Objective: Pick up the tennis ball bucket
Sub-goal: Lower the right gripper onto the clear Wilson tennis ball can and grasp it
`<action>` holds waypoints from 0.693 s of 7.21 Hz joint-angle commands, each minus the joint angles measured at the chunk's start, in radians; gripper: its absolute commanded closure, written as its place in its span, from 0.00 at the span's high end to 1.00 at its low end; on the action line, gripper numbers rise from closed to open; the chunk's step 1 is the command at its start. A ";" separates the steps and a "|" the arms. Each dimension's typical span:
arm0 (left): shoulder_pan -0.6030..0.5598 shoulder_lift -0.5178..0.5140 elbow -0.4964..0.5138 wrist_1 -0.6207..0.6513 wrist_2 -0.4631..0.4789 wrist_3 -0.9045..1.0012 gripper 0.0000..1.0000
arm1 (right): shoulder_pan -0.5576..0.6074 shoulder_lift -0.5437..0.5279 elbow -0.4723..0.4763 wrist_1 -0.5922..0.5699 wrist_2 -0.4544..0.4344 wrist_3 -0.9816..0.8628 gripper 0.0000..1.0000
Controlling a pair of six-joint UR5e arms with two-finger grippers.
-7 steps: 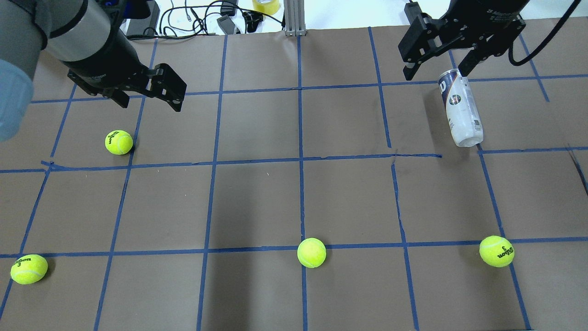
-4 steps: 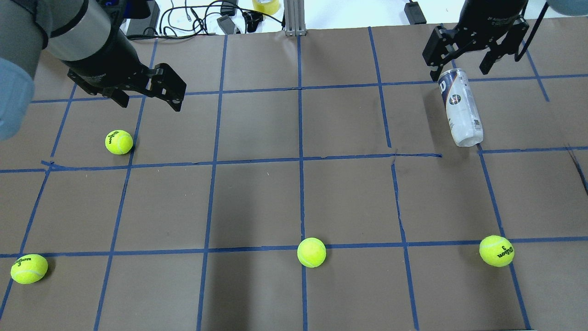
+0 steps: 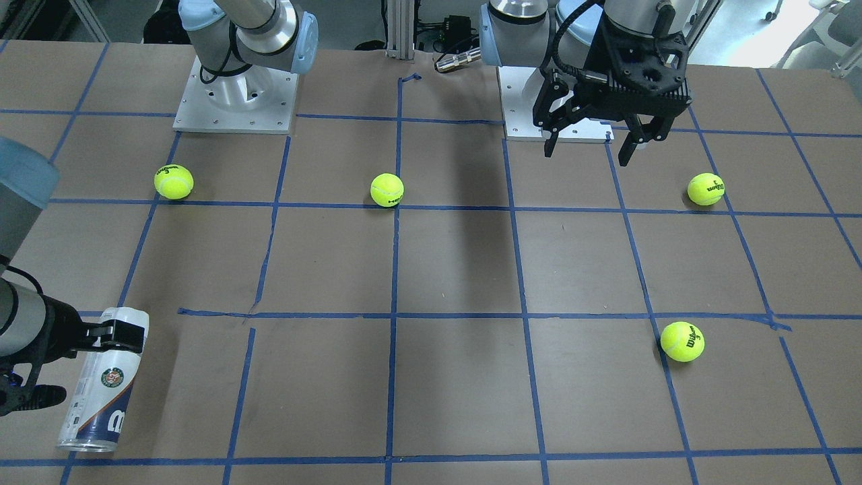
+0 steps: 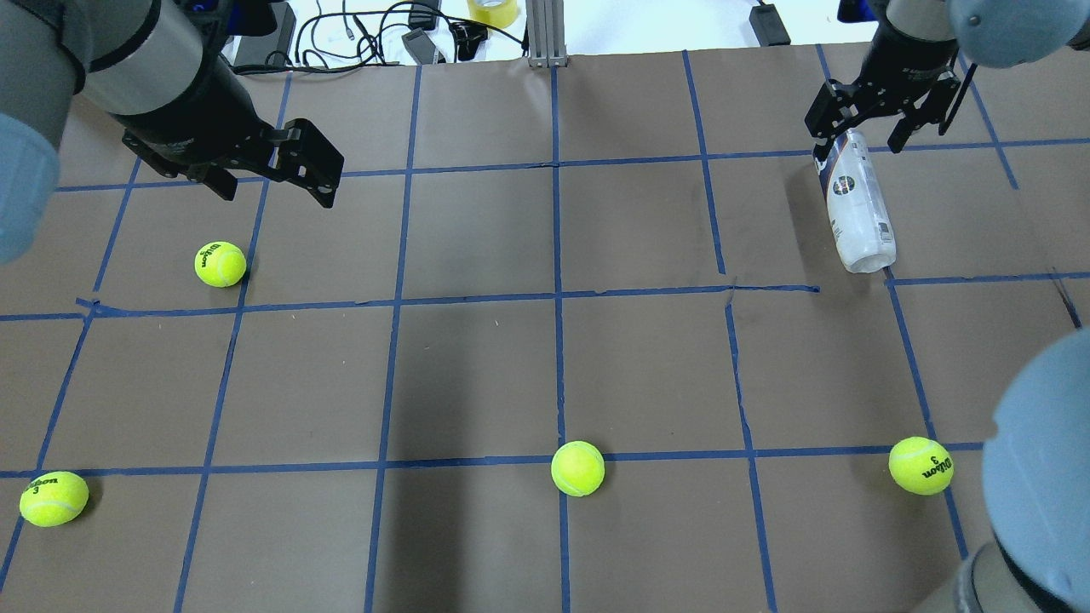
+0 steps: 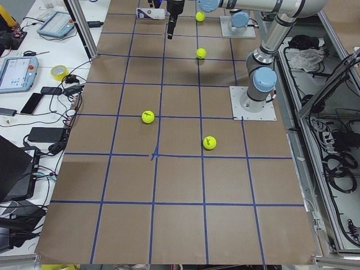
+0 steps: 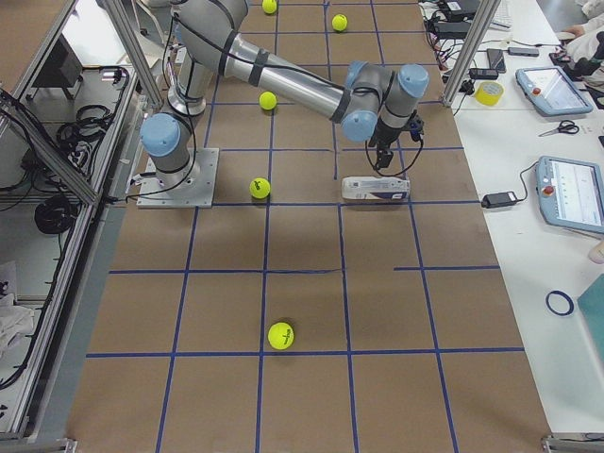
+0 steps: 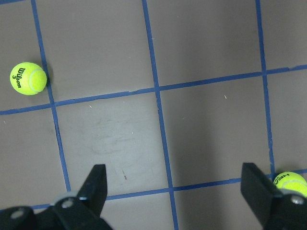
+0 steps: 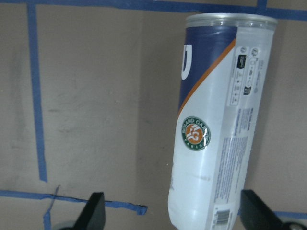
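Note:
The tennis ball bucket (image 4: pixel 856 209) is a clear tube with a white and navy label, lying on its side at the table's far right. It also shows in the front-facing view (image 3: pixel 101 391) and the right wrist view (image 8: pixel 216 134). My right gripper (image 4: pixel 860 140) is open and low over the tube's far end, not yet around it. In the right wrist view the tube lies between the fingertips (image 8: pixel 93 211), nearer the right one. My left gripper (image 4: pixel 277 183) is open and empty above the far left of the table.
Several yellow-green tennis balls lie on the brown gridded table: one near my left gripper (image 4: pixel 220 263), one front left (image 4: pixel 54 498), one front middle (image 4: pixel 577 467), one front right (image 4: pixel 920 465). Cables and a tape roll (image 4: pixel 494 10) lie beyond the far edge.
My right gripper has moved down and a little right, and is still above the tube's far end. The tube and the left arm have not moved.

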 commanded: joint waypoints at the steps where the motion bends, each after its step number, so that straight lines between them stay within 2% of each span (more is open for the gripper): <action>1: 0.000 -0.001 -0.001 0.001 -0.002 0.004 1.00 | -0.025 0.064 -0.004 -0.026 -0.010 -0.006 1.00; 5: -0.002 -0.003 -0.003 0.004 0.000 0.004 1.00 | -0.029 0.120 0.015 -0.103 -0.010 -0.011 1.00</action>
